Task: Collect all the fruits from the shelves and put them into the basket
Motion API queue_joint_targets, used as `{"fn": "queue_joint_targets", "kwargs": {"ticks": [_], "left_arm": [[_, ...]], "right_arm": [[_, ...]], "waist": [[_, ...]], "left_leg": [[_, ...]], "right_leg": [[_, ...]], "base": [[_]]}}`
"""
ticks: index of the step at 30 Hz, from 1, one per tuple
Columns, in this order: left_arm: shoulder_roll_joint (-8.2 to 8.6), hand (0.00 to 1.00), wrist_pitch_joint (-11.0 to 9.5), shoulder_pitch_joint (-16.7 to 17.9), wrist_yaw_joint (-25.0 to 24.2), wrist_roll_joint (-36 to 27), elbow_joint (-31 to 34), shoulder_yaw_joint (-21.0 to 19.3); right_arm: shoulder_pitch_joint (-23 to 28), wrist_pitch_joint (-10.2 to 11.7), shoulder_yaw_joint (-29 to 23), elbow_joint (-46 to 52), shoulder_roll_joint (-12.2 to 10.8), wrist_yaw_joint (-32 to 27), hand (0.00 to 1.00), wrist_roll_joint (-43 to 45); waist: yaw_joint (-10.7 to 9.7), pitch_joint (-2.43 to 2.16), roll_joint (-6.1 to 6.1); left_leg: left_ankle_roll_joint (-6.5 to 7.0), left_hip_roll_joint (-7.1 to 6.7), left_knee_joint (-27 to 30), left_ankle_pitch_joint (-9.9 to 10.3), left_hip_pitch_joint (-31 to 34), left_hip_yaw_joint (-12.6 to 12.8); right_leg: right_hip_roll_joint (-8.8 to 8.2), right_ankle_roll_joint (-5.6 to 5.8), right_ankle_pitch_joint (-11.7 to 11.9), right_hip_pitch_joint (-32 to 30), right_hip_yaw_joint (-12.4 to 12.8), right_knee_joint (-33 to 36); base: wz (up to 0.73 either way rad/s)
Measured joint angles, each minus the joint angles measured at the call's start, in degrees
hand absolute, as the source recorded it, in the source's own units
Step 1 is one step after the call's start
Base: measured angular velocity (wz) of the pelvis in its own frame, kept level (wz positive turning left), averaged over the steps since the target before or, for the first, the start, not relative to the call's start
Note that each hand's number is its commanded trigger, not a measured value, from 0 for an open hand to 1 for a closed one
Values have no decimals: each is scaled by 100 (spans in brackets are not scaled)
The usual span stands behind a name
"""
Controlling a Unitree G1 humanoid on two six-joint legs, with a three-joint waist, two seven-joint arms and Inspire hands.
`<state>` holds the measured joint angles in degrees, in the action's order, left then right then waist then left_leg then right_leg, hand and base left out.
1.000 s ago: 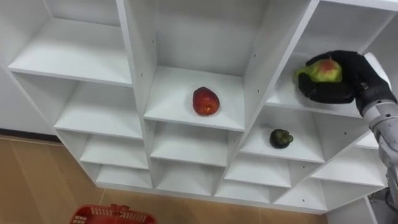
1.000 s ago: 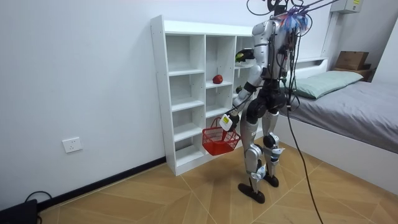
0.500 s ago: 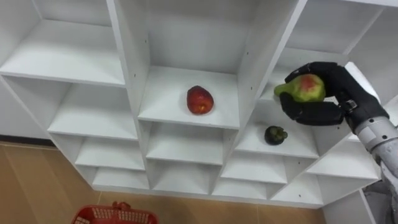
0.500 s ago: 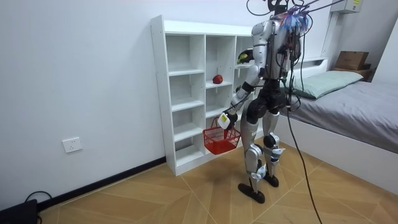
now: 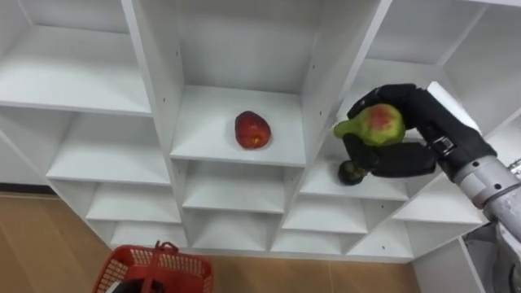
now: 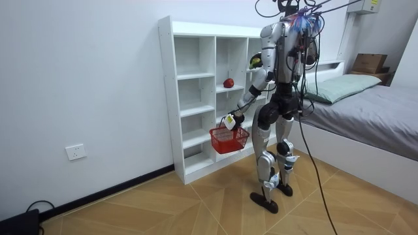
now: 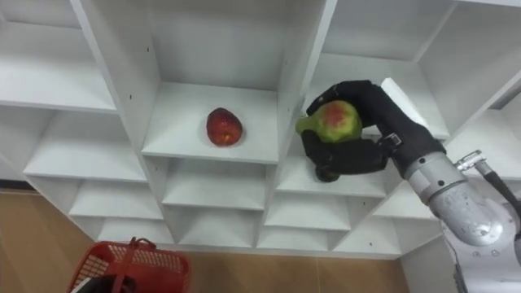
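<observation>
Low on my left is the red basket (image 5: pixel 175 273). In the room view my left hand (image 6: pixel 230 121) is shut on its handle & holds it up off the floor, just in front of the white closet (image 5: pixel 146 98). In the middle box of the closet a red apple (image 5: pixel 252 130) sits on its shelf, not picked yet. To the right of it is the green & red fruit (image 5: pixel 374 124). My right hand (image 5: pixel 423 130) has it, fingers curled over the top & thumb under, so it's held snug. It is up in the air in front of the closet, not on a shelf. Right under it, partly hidden by my thumb, a small dark green fruit (image 5: pixel 350 172) sits on its shelf. So I think the step now is: carry this fruit to the basket. Nxt I need to bring my right hand down & over to the left, above the basket, w/o bumping the closet, then open up. After that, 2 more to get.
</observation>
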<state>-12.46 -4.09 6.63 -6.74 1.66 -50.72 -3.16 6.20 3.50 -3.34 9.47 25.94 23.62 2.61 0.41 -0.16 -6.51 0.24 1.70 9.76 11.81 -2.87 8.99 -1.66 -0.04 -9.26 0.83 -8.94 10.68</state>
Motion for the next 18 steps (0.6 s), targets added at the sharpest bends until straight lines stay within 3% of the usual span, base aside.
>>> {"fn": "queue_joint_targets", "kwargs": {"ticks": [8,13,18], "left_arm": [[-2,100,-1,-61,39,-180,73,70],[4,100,1,-196,46,-228,298,295],[55,100,0,-308,138,-584,441,426]], "right_arm": [[164,-160,97,0,-55,588,100,-16],[154,-231,160,-47,-392,774,100,-33],[154,-241,456,-228,-455,917,100,-24]], "waist": [[1,32,-16],[0,53,-10],[17,63,1]], "left_leg": [[2,3,28,0,76,11],[1,58,99,1,233,-29],[1,64,109,2,266,-32]], "right_leg": [[1,-7,6,-79,17,27],[3,-18,43,-163,-50,10],[1,-18,44,-167,-86,10]], "base": [[-2],[3],[4]]}}
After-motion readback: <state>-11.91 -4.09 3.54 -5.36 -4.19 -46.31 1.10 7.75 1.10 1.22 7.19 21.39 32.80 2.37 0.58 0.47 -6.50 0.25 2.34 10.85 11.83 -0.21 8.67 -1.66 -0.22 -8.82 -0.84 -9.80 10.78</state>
